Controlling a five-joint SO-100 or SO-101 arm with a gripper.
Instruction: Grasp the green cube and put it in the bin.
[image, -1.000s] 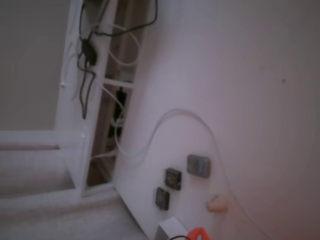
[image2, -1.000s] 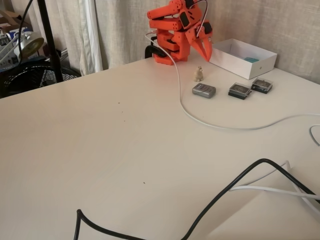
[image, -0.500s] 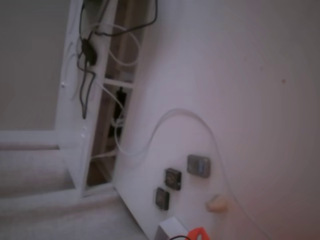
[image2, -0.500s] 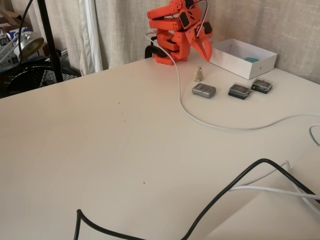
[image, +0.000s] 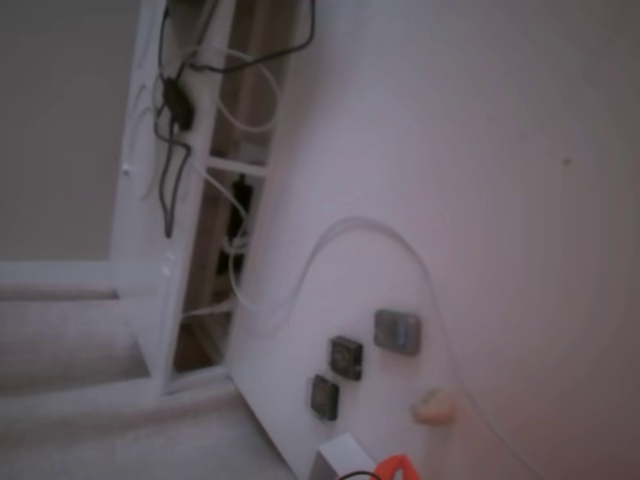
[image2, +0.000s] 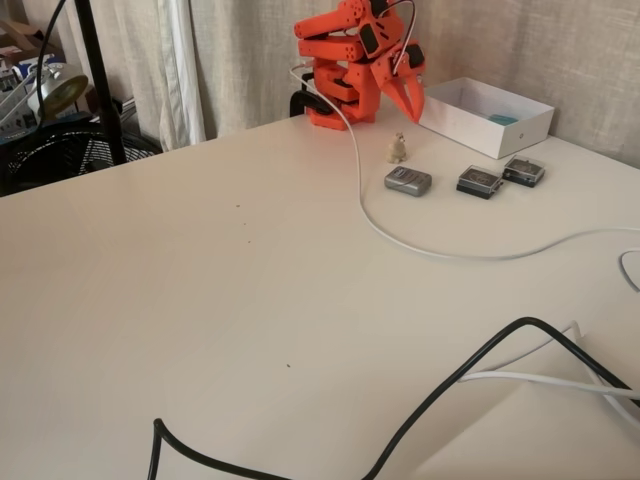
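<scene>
The green cube (image2: 503, 119) is a small teal block lying inside the white bin (image2: 470, 128) at the back right of the table. The orange arm is folded up at the back. Its gripper (image2: 410, 108) points down just left of the bin's near corner, with its fingers together and nothing held. In the blurred fixed view only an orange tip of the gripper (image: 395, 468) and a corner of the bin (image: 338, 460) show at the bottom edge; the cube is hidden there.
In front of the bin lie a grey pad (image2: 408, 180), two black pads (image2: 479, 181) (image2: 524, 171) and a small beige figure (image2: 399, 148). A white cable (image2: 400, 238) curves from the arm's base across the table. A black cable (image2: 450, 385) crosses the front.
</scene>
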